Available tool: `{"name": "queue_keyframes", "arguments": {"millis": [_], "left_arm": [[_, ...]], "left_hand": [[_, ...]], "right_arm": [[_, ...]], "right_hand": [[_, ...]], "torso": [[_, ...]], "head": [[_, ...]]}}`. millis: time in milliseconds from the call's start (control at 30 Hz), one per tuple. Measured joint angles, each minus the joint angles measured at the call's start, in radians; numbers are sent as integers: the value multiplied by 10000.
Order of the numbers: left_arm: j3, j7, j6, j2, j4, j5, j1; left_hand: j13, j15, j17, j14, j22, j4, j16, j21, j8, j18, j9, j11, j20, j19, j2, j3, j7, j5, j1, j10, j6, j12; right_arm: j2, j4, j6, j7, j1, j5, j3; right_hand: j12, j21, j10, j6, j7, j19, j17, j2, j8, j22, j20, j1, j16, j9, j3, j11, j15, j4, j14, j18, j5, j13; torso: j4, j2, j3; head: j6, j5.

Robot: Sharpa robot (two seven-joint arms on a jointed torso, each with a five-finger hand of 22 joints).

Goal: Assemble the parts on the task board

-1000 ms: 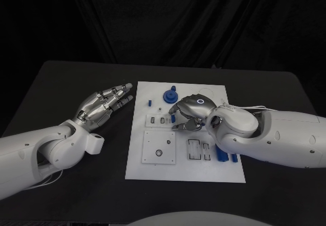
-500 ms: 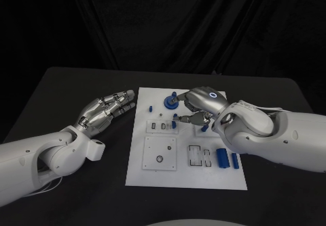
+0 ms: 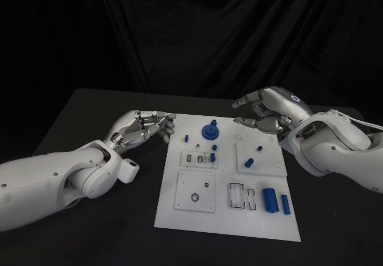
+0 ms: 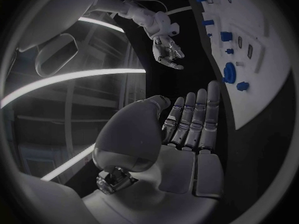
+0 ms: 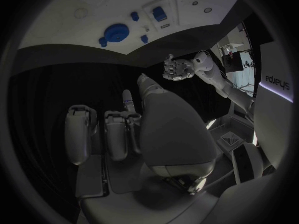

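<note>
1. "paxys" or something close to it, in pale letters on a dark panel (image 5: 278, 82) at the rim of the right wrist view; the first letters are blurred and cannot be read with certainty.
2. No readable text, number or label on the task board (image 3: 227, 213), its parts, or either hand.
</note>
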Motion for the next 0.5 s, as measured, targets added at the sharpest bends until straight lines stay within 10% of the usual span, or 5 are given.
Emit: {"name": "queue_keyframes", "arguments": {"millis": [67, 233, 333, 400, 500], "left_arm": [[6, -76, -289, 163, -89, -608, 139], [-15, -616, -1032, 674, -459, -2284, 445], [-8, -1071, -1289, 940, -654, -3107, 552], [-5, -1483, -1418, 1125, -829, -3729, 601], [-14, -2085, -1513, 1444, -1183, -4583, 615]], "left_hand": [[1042, -388, 644, 630, 270, 303, 1470, 584, 155, 25, 6, -287, -164, -589, -113, 31, 4, -329, 26, 155, 253, 1427], [3507, -1053, 2279, 1576, 115, 427, 4369, 643, 543, 719, 58, -886, -193, 1045, -296, 77, 19, -839, -160, 356, 926, 4178], [6624, -1214, 4279, 2737, 807, 460, 5898, 1645, 599, 719, 28, -1064, -353, 1686, -211, -3, -107, -1413, -865, 2753, 1053, 5848], [8722, -1314, 6821, 4376, 2606, 454, 7014, 3291, 622, 705, -7, -1145, -430, 2551, -206, -264, -159, -1646, -1406, 4552, 1147, 6762], [10827, -1404, 10772, 7590, 6836, 434, 8350, 5915, 737, -179, 15, -1257, -558, 5852, -105, -1328, -255, -2674, -3006, 7841, 1439, 8208]], "right_arm": [[-71, -90, -28, 96, 19, 146, -57], [-185, -335, -7, 316, 67, 417, -115], [-230, -466, 39, 383, 73, 511, -135], [-232, -562, 106, 410, 73, 566, -144], [-218, -715, 237, 426, 73, 624, -146]], "right_hand": [[0, 0, 0, 37, -12, 0, 0, 5, 9, 0, 0, 45, 0, -6, 0, 0, 0, 0, 0, 0, 11, 0], [0, 0, 0, 132, 7, 0, 0, 87, 46, 0, 0, 126, 0, -15, 67, 0, 0, 14, 0, 0, 50, 5], [0, 0, 0, 275, 40, 0, 0, 87, 76, 0, 0, 125, 0, -24, 83, 0, 0, 29, 0, 0, 112, 8], [0, 0, 0, 316, 49, 0, 0, 86, 105, 0, 0, 125, 0, -24, 95, 0, 0, 42, 0, -1, 121, 7], [0, 0, -3, 438, 46, 0, 0, 125, 145, -1, 0, 165, 0, -24, 95, 3, 0, 42, 0, 1, 120, 7]], "torso": [[0, -41, 11], [-34, -200, 65], [-65, -305, 114], [-85, -369, 145], [-88, -459, 188]], "head": [[43, 54], [74, 214], [85, 306], [93, 378], [110, 413]]}}
